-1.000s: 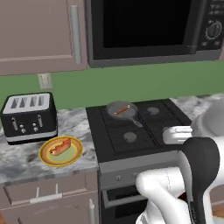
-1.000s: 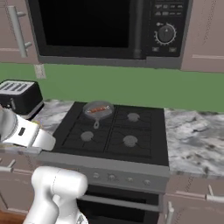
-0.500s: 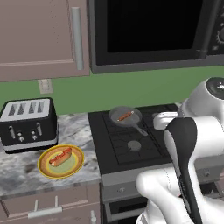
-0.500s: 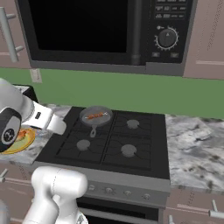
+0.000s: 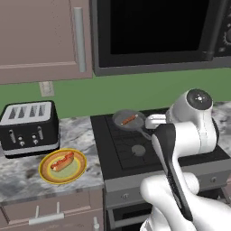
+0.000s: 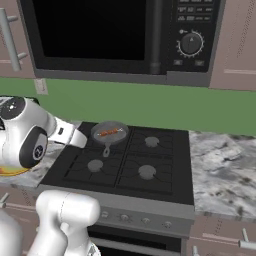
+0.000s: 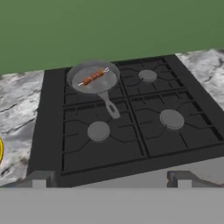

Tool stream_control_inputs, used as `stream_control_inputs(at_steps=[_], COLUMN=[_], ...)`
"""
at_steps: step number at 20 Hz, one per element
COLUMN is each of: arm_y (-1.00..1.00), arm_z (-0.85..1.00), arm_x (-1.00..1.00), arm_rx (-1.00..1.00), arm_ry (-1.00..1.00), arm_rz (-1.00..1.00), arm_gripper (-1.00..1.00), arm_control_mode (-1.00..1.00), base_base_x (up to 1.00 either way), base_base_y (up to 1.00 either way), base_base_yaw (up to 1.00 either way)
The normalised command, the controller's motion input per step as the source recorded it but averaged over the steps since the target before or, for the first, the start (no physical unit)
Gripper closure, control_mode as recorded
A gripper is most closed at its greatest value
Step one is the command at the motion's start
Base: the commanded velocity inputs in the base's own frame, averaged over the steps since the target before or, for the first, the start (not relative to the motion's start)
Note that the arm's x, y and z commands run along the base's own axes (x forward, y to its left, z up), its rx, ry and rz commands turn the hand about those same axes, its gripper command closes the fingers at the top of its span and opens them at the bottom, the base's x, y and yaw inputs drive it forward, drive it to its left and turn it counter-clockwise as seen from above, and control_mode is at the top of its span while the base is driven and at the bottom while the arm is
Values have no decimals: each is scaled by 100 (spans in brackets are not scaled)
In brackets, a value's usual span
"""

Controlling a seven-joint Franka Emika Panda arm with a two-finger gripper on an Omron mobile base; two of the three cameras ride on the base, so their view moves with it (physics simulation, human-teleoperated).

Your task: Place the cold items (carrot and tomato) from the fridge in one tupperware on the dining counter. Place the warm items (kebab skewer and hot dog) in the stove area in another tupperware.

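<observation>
Evidently the warm items are in hand: the tool (image 7: 111, 181), fully open and empty, must descend onto the kebab skewer (image 7: 93, 77) in the pan (image 7: 83, 72).

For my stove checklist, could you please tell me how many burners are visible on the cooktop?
4: back left under the pan, back right, front left, front right. The back-left burner itself is hidden beneath the pan.

Hot dog (image 5: 62, 161) on yellow plate (image 5: 63, 166)
</observation>
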Motion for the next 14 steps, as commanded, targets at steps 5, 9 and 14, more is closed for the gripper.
stream_control_inputs(at_steps=[5, 9, 14], arm_y=[0, 0, 0], arm_z=[-32, -9, -9], arm_x=[71, 65, 56], arm_rx=[3, 2, 1], arm_ry=[-6, 4, 8], arm_rz=[0, -7, -13], arm_gripper=[-100, -100, -100], arm_control_mode=[-100, -100, -100], base_base_x=[0, 0, 0], base_base_y=[0, 0, 0], base_base_yaw=[0, 0, 0])
